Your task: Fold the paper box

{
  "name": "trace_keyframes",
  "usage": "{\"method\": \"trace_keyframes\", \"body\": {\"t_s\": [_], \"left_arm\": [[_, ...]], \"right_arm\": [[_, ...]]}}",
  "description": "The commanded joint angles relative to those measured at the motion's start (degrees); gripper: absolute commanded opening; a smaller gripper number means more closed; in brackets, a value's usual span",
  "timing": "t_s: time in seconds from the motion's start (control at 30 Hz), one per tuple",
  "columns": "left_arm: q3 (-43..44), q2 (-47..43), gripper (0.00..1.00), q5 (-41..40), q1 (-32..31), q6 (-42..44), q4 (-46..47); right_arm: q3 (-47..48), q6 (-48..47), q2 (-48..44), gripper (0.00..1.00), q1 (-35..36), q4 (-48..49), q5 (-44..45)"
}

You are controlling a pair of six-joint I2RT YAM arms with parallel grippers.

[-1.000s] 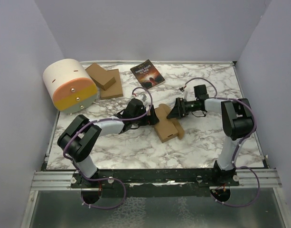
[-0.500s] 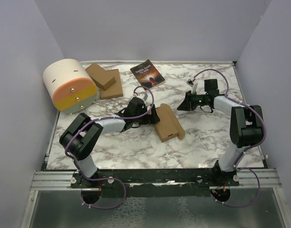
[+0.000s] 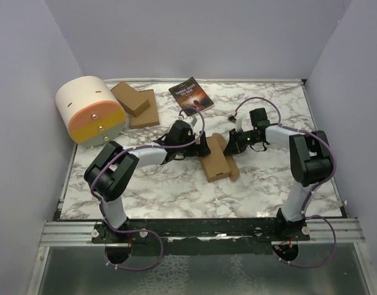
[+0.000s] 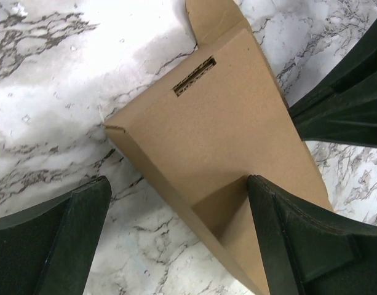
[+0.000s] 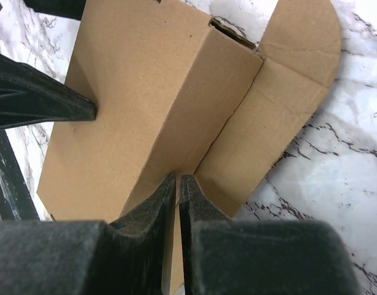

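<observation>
The paper box [image 3: 216,161] lies mid-table as a partly folded brown carton, with a slot [image 4: 194,75] near its near end and a rounded flap [image 5: 302,37] spread flat beside it. My left gripper [image 3: 199,147] is open wide at the box's far end. Its right finger [image 4: 299,233] rests on the top panel and its left finger [image 4: 65,239] hangs over the marble. My right gripper [image 3: 231,147] is shut. Its tips [image 5: 181,178] push into the crease where the box's side wall meets the flat flap.
A dark-covered book [image 3: 190,94] lies at the back. A stack of flat brown cardboard [image 3: 136,104] and a cream and orange drum-shaped container [image 3: 91,109] sit at the back left. Purple walls enclose the marble table [image 3: 176,190].
My right gripper pulled back to the right, shut its jaws, then returned to the box's right side. My left gripper edged forward onto the box, still open.
</observation>
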Motion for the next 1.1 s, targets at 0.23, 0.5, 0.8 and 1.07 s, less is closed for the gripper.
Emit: {"method": "trace_keyframes", "body": {"t_s": [0.23, 0.5, 0.8, 1.07], "left_arm": [[6.9, 7.6, 0.95, 4.1, 2.0, 5.3, -3.0], [8.0, 6.7, 0.96, 5.6, 4.0, 6.7, -2.2], [6.5, 0.1, 0.99, 5.9, 5.5, 6.6, -1.2], [-0.6, -7.0, 0.99, 7.0, 5.5, 3.1, -1.0]], "right_arm": [[0.5, -0.6, 0.6, 0.09, 2.9, -2.8, -1.4], [1.0, -5.0, -4.6, 0.16, 0.8, -4.0, 4.6], [-1.9, -3.6, -5.5, 0.15, 0.6, -3.4, 2.5], [-2.0, -1.6, -1.4, 0.13, 0.7, -2.6, -0.4]]}}
